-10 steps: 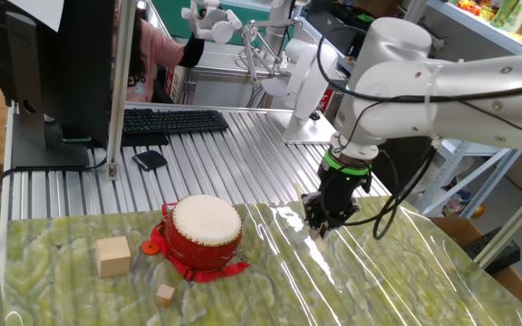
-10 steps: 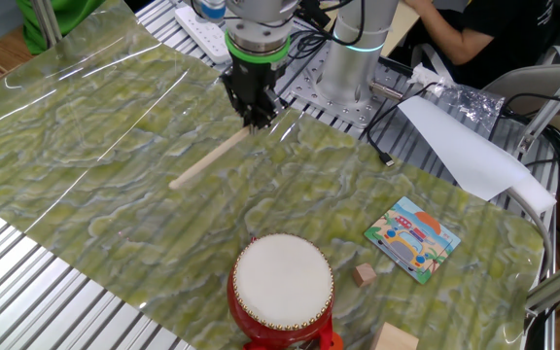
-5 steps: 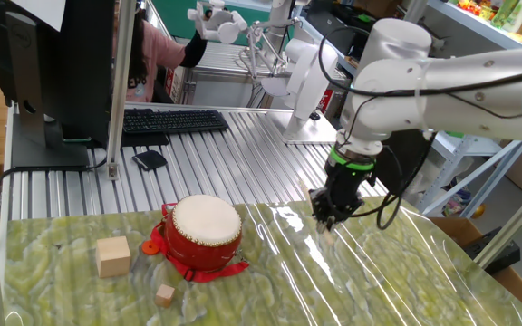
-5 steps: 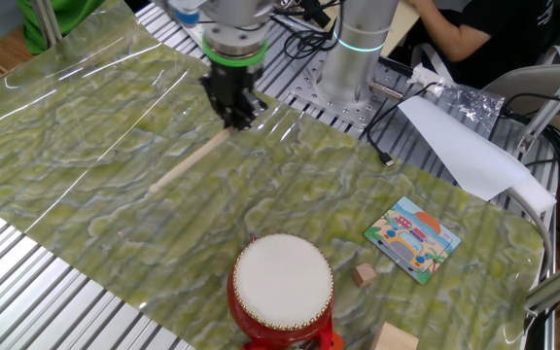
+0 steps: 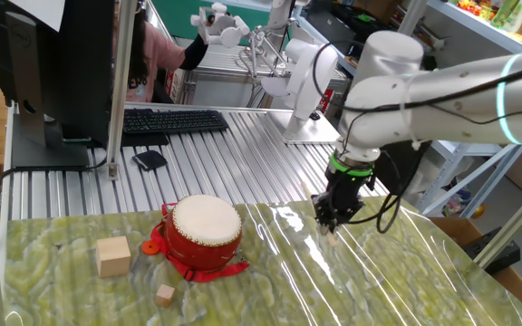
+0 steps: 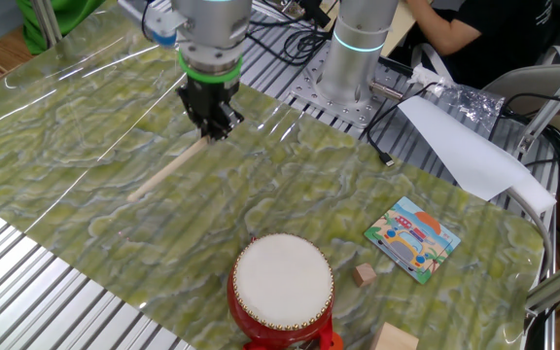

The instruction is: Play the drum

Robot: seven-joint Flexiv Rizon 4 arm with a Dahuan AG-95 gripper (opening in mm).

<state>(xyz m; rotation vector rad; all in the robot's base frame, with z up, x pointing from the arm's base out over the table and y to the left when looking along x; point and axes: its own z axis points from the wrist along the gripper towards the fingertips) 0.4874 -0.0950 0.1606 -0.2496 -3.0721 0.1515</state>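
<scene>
The drum [image 5: 205, 232] is small, round and red, with a cream-white head, and stands on the green mat; it also sits low in the other fixed view as the drum [image 6: 282, 288]. My gripper [image 6: 211, 129] hangs over the far side of the mat, shut on the upper end of a thin wooden stick [image 6: 163, 172]. The stick slants down and away from the drum, its free end well above the mat. In one fixed view my gripper [image 5: 332, 222] is well to the right of the drum and apart from it, and only the tip of the stick shows below the fingers.
Two wooden cubes [image 5: 113, 256] [image 5: 165, 294] lie left of the drum. A picture card [image 6: 414, 238] lies on the mat near the drum, and a white sheet [image 6: 465, 146] lies past the mat's edge. A keyboard [image 5: 170, 120] sits behind the mat, and the arm's base [image 6: 358, 49] on the opposite side.
My gripper has carried the stick sideways along the mat's far edge, leftward in the other fixed view, farther from the arm's base. The drum and cubes have not moved.
</scene>
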